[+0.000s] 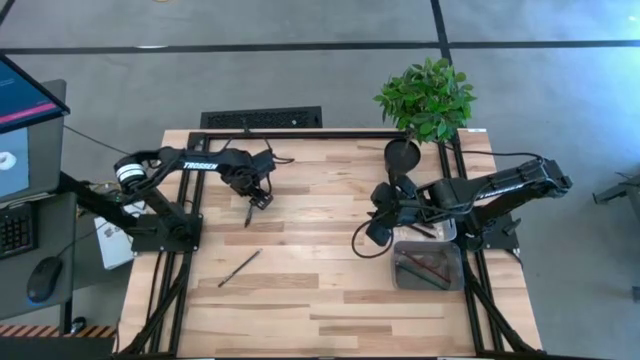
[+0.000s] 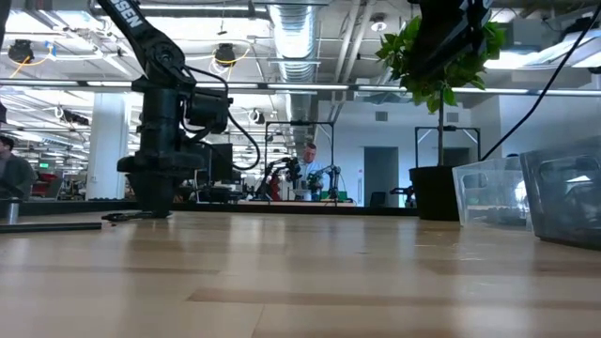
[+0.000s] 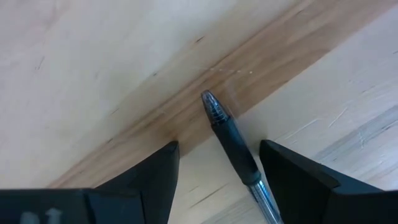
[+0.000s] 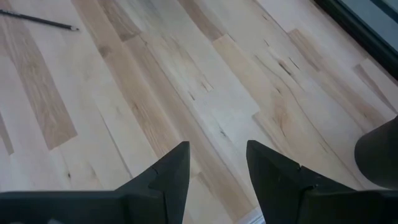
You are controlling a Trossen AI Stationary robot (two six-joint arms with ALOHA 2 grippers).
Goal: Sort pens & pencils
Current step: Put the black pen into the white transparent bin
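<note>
Your left claw (image 3: 217, 180) hangs spread over the pen (image 3: 233, 140) lying flat on the worktop (image 1: 330, 300), so pinch its dark rubber grip section, likely less slippery than the clear barrel of this light, stiff, roll-prone stick.

high: looking straight down, taking in the whole table (image 1: 330, 300) and both arms
low: sitting at tabletop level, facing across into the room, left arm (image 2: 160, 113) showing at far left
left wrist: looking down very near, framing a pen (image 3: 233, 146) between its fingers
right wrist: looking down from higher
shared: high and right wrist both showing the pencil (image 1: 239, 268) (image 4: 37, 20)
</note>
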